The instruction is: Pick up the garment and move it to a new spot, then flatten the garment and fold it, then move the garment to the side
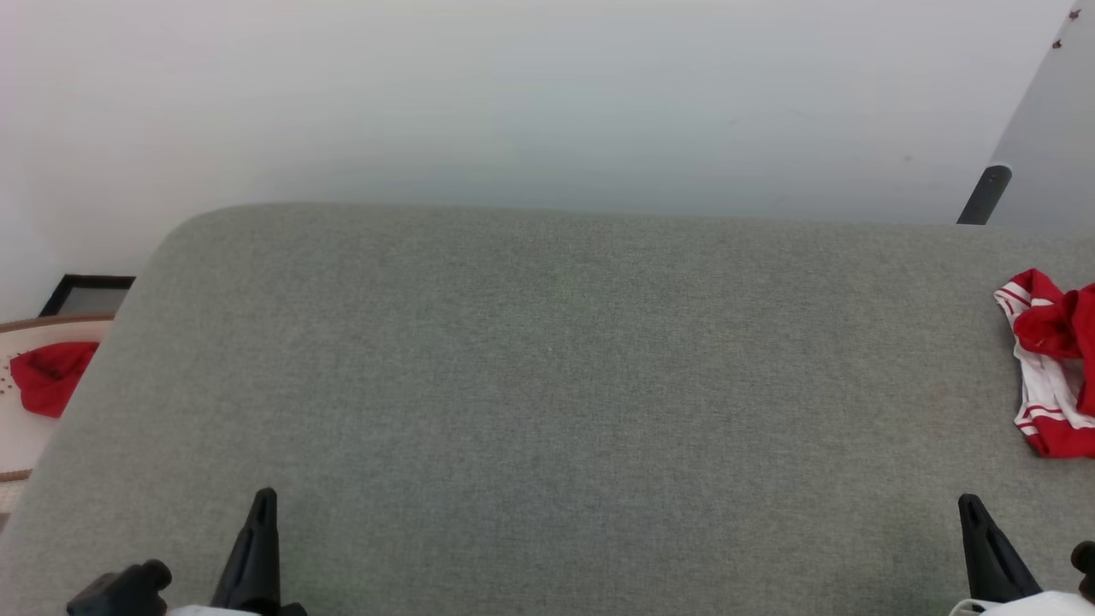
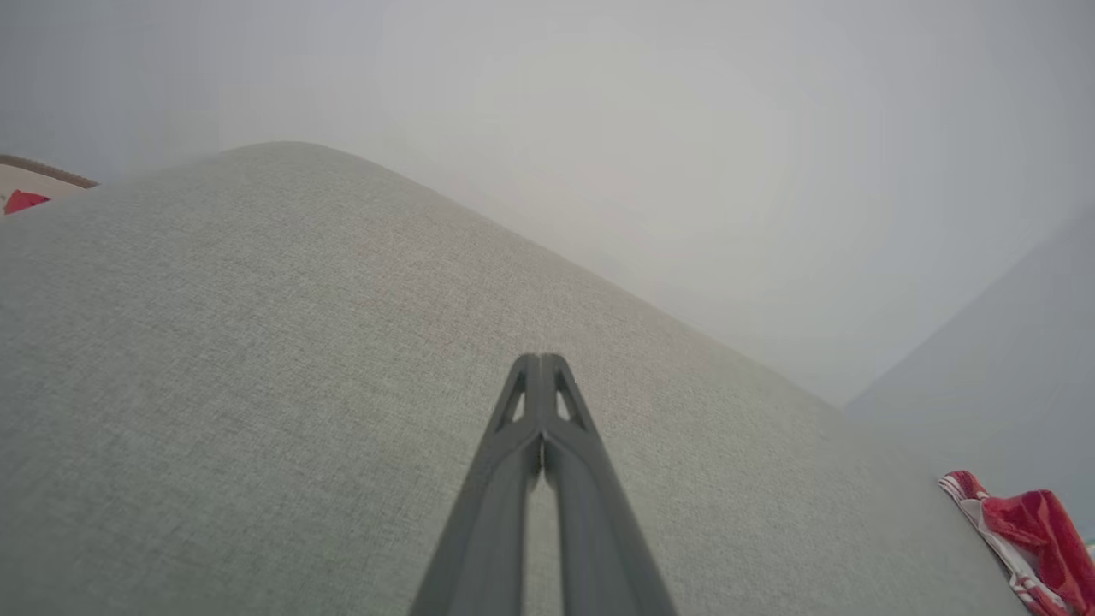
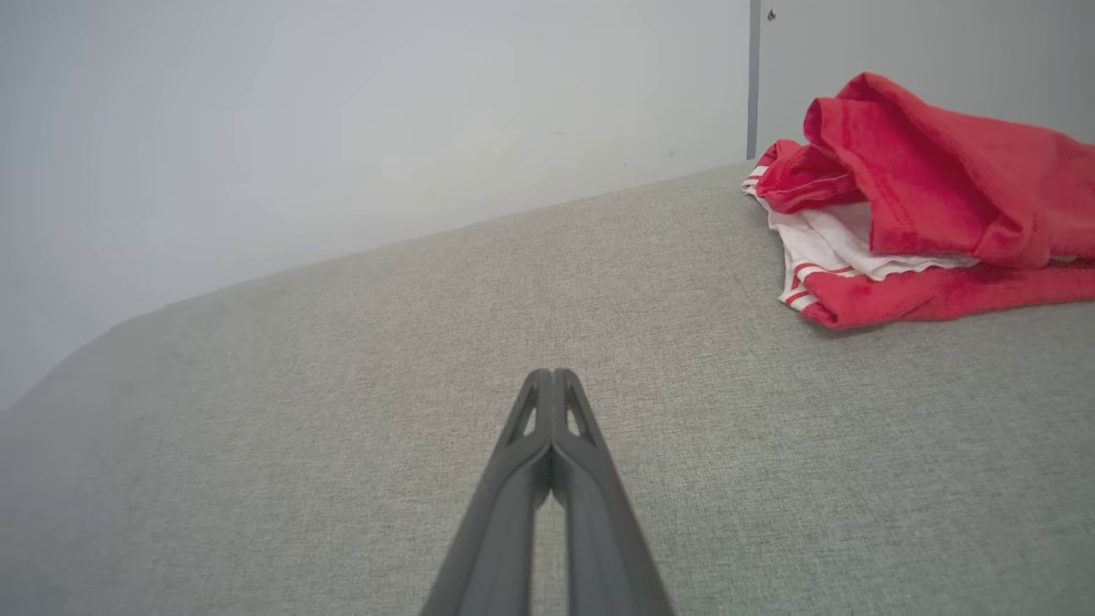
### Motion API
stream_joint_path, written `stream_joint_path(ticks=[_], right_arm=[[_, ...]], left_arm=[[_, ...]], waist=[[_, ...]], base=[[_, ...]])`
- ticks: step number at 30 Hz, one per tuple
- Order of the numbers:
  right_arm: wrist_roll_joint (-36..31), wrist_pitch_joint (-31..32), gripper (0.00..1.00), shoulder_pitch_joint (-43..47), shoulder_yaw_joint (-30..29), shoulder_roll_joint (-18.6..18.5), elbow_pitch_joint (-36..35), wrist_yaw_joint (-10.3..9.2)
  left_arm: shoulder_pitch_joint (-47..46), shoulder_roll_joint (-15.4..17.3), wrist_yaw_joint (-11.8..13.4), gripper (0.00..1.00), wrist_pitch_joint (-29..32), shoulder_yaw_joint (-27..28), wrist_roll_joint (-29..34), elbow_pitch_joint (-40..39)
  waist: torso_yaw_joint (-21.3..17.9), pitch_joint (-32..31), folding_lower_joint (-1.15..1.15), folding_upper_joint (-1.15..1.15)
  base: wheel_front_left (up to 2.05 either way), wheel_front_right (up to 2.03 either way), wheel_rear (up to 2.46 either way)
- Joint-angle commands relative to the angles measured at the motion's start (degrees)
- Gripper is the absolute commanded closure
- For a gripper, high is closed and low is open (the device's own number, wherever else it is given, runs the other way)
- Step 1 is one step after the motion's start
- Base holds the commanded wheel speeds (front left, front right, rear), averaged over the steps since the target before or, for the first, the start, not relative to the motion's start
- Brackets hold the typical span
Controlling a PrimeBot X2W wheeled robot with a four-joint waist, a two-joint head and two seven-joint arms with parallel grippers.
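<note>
The garment (image 1: pixel 1050 370), a red shirt with white, red-striped sleeves, lies crumpled at the right edge of the grey fabric surface (image 1: pixel 547 385). The right wrist view has the garment (image 3: pixel 924 205) bunched up ahead and to the right; in the left wrist view the garment (image 2: pixel 1022 535) is far off at the lower right. My left gripper (image 1: pixel 265 500) sits at the near left, shut and empty, fingertips together (image 2: pixel 541 364). My right gripper (image 1: pixel 969 505) is at the near right, shut and empty (image 3: pixel 552 376), some way short of the garment.
A pale wall rises behind the surface. Off the left edge a tan-rimmed container (image 1: pixel 34 385) holds another red cloth (image 1: pixel 51 376), beside a dark frame (image 1: pixel 85 295). A dark post (image 1: pixel 984 195) stands at the back right.
</note>
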Motion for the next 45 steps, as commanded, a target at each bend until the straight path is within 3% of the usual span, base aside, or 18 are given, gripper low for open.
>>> stream_joint_path(ticks=[1, 23, 45], right_arm=[[3.3, 0.3, 1.0, -2.0, -0.2, -0.1, -0.6, -0.01], [23.1, 3.4, 1.0, -4.6, -0.3, 1.4, 0.8, -0.02], [38.0, 5.9, 1.0, -6.6, -0.5, 2.4, 2.0, -0.03]], left_arm=[[-1.6, 0.1, 0.0, 1.0, 0.5, 0.5, -2.5, -0.6], [-4.2, -2.1, -0.1, 1.0, 5.5, 1.7, -17.9, 0.8], [-6.2, -3.9, -0.1, 1.0, 9.3, 2.6, -29.6, 1.9]], waist=[[-0.1, 0.0, 0.0, 0.0], [-1.0, 0.1, 0.0, 0.0], [-1.8, 0.2, 0.0, 0.0]], base=[[0.0, 0.0, 0.0], [0.0, 0.0, 0.0], [0.0, 0.0, 0.0]])
